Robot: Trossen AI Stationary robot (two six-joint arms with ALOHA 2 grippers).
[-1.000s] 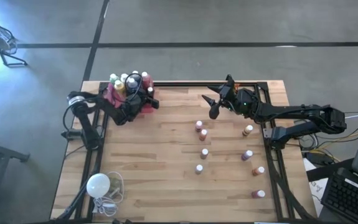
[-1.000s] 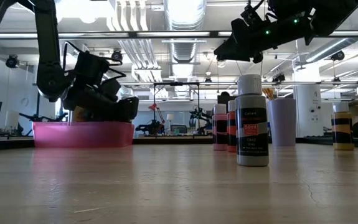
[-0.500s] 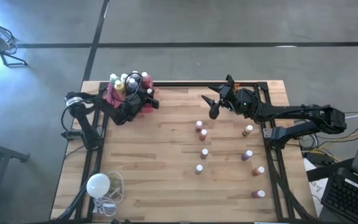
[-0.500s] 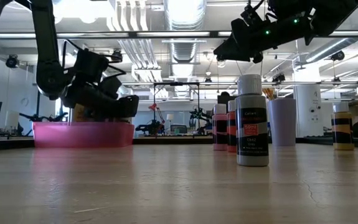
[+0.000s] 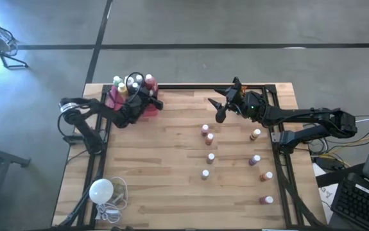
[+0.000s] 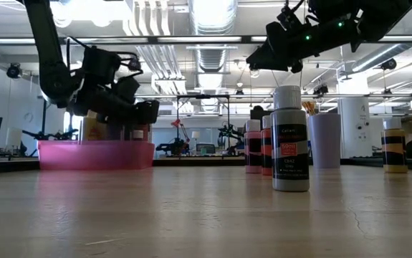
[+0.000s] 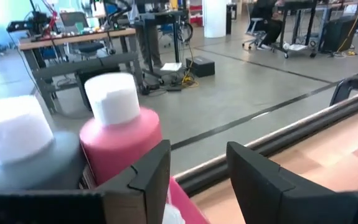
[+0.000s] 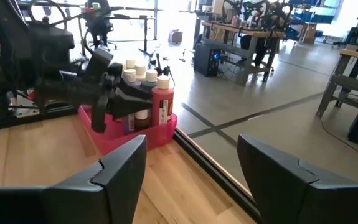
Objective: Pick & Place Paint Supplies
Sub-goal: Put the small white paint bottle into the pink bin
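From above, the left gripper [image 5: 147, 96] hangs over the pink bin [image 5: 115, 101] at the far left corner of the table [image 5: 158, 179], where many bottles already stand. The loose small bottles [image 5: 208, 138] stand upright in two rows on the right half, and the right gripper [image 5: 221, 108] is much nearer to them; the closest one is just toward the front of the table from its fingers. From table height, the left gripper [image 6: 145, 111] is above the pink bin's [image 6: 94, 153] rim, and the right gripper [image 6: 274, 54] hangs high above a standing bottle [image 6: 289, 140]. Past the left wrist, the two fingers [image 7: 147, 177] are apart with nothing between them, and a pink bottle [image 7: 122, 140] stands just beside them. Past the right wrist, the fingers [image 8: 119, 171] are apart and empty, pointing toward the far pink bin [image 8: 135, 134], not down at the bottles. I think the right gripper should dip down next.
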